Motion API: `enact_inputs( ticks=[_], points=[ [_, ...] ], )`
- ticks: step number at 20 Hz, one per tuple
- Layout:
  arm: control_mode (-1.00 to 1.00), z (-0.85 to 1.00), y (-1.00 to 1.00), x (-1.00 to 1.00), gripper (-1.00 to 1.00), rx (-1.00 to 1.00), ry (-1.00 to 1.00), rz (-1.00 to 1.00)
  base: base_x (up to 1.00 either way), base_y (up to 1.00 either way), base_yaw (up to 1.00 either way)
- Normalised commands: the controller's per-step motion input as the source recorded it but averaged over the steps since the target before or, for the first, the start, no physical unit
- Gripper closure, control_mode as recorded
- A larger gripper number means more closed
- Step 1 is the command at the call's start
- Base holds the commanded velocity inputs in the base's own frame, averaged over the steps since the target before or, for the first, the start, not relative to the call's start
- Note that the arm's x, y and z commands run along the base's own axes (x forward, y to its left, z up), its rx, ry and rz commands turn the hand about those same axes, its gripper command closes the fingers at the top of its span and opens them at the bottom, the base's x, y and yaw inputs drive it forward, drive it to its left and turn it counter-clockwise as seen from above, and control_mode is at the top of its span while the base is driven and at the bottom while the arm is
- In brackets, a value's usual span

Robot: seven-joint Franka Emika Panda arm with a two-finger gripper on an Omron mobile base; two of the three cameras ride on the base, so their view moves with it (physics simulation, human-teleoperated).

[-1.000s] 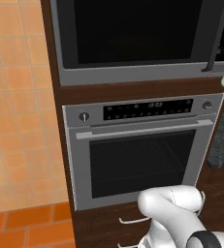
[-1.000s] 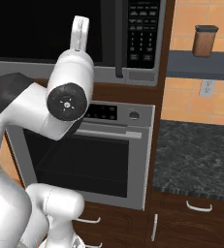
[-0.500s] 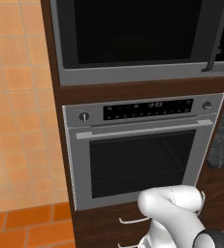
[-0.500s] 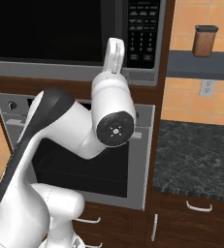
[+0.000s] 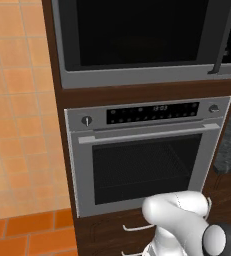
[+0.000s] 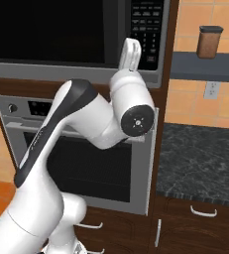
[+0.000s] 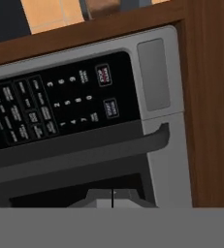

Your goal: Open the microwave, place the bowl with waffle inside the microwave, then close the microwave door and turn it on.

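The microwave (image 5: 67, 75) sits built in above the oven, and its black glass microwave door (image 5: 137, 30) is shut, with the dark vertical handle (image 5: 222, 45) at the door's right side. My gripper (image 6: 131, 43) is raised in front of the keypad strip (image 6: 148, 30), close to the handle. In the hand view the keypad (image 7: 60, 106) and the dark handle (image 7: 84, 143) appear rolled sideways. My gripper (image 7: 112, 196) is shut there, with nothing between its fingers. The bowl with waffle is out of view.
An oven (image 5: 147, 165) with round knobs and a horizontal bar handle sits below the microwave, over wooden drawers (image 6: 200, 218). A dark stone counter (image 6: 200, 154) lies to the right. Above it, a brown jar (image 6: 208, 42) stands on a grey shelf (image 6: 205, 67).
The arm has swung to the right across the microwave front, carrying the hand from the glass door to the keypad side. The gripper stayed shut.
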Motion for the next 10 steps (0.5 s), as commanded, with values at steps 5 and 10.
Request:
enact_inputs(
  ticks=[5, 10],
  points=[
    [-1.0, -0.11, -0.12, 0.52, 1.0, 0.0, 0.0, 0.0, 0.0, 0.0, 0.0],
    [-1.0, -0.01, -0.18, 0.4, 1.0, 0.0, -0.04, 0.0, 0.0, 0.0, 0.0]
  ],
)
